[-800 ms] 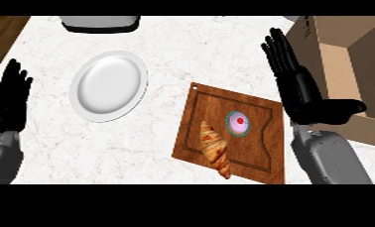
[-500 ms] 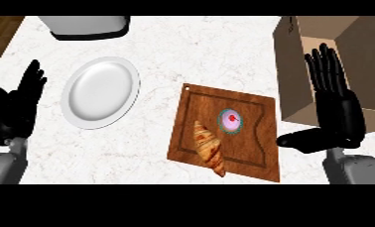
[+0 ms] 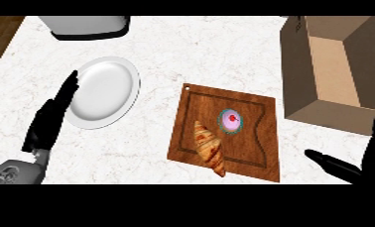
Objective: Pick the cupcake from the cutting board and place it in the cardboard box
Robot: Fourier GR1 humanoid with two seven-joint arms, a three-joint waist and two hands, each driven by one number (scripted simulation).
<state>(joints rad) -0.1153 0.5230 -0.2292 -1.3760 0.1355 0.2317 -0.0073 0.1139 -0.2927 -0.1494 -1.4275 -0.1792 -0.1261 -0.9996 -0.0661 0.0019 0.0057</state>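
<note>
A pink cupcake with a red cherry stands on the wooden cutting board, beside a croissant. The open cardboard box stands at the right, just beyond the board. My right hand shows only at the lower right corner, a dark thumb pointing left, well right of the cupcake; most of it is cut off. At the left my left hand stays open with straight fingers, touching the edge of the white plate.
A white plate lies left of the board. A grey appliance stands at the far left back. The marble counter's left edge shows wood at the top left corner.
My right hand has moved from in front of the box, so the box shows more fully. My right hand has dropped toward the lower right corner, mostly out of view. My left hand now lies against the plate's edge.
</note>
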